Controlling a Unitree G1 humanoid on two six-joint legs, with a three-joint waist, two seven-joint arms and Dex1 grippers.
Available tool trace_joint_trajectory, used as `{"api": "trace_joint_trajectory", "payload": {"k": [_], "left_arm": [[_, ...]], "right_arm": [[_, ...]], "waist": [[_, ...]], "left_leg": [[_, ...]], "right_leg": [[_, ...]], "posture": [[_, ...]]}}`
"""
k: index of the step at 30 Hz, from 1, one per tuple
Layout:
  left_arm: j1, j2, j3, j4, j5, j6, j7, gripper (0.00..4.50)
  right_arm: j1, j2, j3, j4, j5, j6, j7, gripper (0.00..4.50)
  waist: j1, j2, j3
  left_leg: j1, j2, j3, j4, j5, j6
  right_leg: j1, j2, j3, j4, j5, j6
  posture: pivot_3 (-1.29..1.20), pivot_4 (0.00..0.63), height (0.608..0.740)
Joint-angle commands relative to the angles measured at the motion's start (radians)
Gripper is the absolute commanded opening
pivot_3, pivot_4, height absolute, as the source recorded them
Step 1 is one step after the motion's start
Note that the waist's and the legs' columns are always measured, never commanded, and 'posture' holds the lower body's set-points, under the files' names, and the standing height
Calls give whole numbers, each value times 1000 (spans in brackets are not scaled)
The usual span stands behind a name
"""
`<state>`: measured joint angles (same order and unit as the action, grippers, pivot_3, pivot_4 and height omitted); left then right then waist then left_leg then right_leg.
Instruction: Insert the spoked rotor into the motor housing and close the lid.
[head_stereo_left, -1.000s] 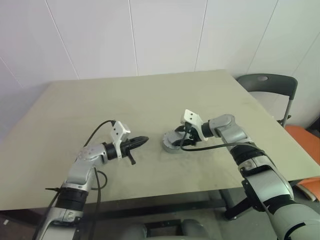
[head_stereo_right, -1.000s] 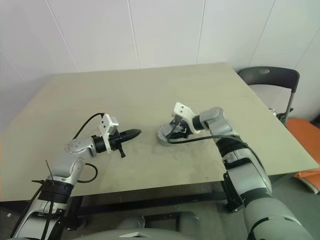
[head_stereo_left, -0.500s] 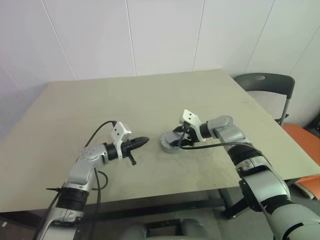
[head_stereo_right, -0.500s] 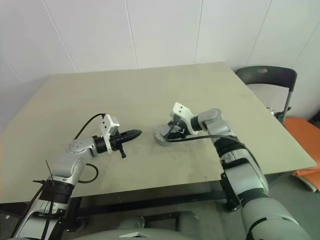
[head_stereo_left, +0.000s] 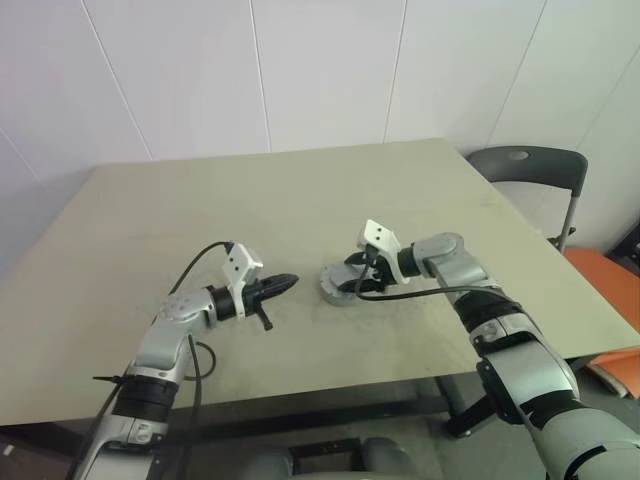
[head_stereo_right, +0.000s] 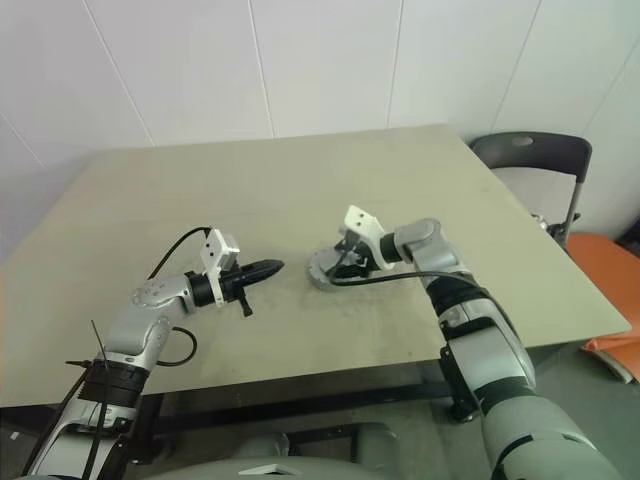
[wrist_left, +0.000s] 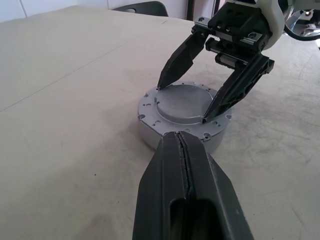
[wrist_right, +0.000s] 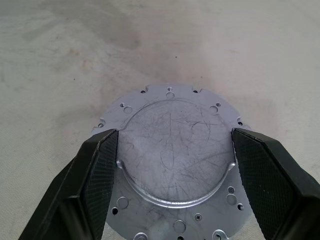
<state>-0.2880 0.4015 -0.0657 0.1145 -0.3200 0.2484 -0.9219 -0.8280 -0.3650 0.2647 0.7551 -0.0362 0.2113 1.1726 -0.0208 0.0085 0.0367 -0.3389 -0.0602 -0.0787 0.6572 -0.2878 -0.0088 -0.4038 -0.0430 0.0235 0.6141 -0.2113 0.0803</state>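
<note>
A: Nearest you, lower left of the head view, your left gripper (head_stereo_left: 283, 283) was pinched tight on nothing, pointing at the lid (wrist_left: 182, 102).

B: And the right gripper (wrist_right: 172, 150)?

A: Fingers (wrist_left: 182, 52) spread wide, straddling the lid's raised round centre, tips on its flange; whether they gripped, I couldn't tell.

B: How would it handle?

A: Stiff scratched metal, likely heavy and slick. Take that raised edge. It sat capping a grey drum mid-table (head_stereo_left: 150, 200), centre frame.

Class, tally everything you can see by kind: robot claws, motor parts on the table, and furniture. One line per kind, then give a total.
Robot claws: 2 (left claw, right claw)
Silver motor assembly with lid on top: 1
Table: 1
Grey chair: 1
Total: 5
</note>
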Motion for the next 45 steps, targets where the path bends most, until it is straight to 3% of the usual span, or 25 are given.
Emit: {"api": "trace_joint_trajectory", "payload": {"k": [1, 6, 11, 16, 24, 45], "left_arm": [[-11, 0, 3, -16, -2, -11, -1, 0], [-11, -3, 2, -14, -1, -11, -1, 0], [-16, -9, -2, -10, 2, -10, -4, 0], [-20, -9, -2, -7, 4, -11, -7, 0], [-21, -10, -4, -5, 4, -11, -10, 0], [-20, -14, -5, -4, 6, -10, -9, 0]], "right_arm": [[20, 18, 10, -4, -11, 8, -24, 3224], [36, 33, -8, -23, 4, 21, -54, 3224], [103, -20, 59, -117, -7, 110, 77, 3224], [119, -72, 85, -182, -15, 151, 111, 3224], [31, -36, 22, -49, -46, 50, -102, 3224], [-41, -5, -5, 101, -27, -81, -202, 3224]], "waist": [[0, 0, 0], [-3, 0, 0], [2, 0, 0], [14, -2, -1], [3, -3, -1], [1, -2, 6]], "left_leg": [[0, 0, 0, 0, 0, 0], [0, 1, 0, 0, 0, 0], [0, 1, 0, 0, 0, 0], [0, -2, -1, -8, 0, 0], [0, -3, -1, -9, -3, 1], [4, 1, -3, -6, -5, -2]], "right_leg": [[0, 0, 0, 0, 0, 0], [0, 1, 0, 0, 0, 0], [0, 1, 0, 0, 0, 0], [-1, -2, -1, -2, -2, 0], [-1, -4, 0, -4, -4, -2], [5, -2, -5, -2, -4, -3]], "posture": [[0, 0, 740], [0, 0, 740], [0, 0, 740], [0, 0, 740], [0, 0, 740], [0, 0, 740]]}}
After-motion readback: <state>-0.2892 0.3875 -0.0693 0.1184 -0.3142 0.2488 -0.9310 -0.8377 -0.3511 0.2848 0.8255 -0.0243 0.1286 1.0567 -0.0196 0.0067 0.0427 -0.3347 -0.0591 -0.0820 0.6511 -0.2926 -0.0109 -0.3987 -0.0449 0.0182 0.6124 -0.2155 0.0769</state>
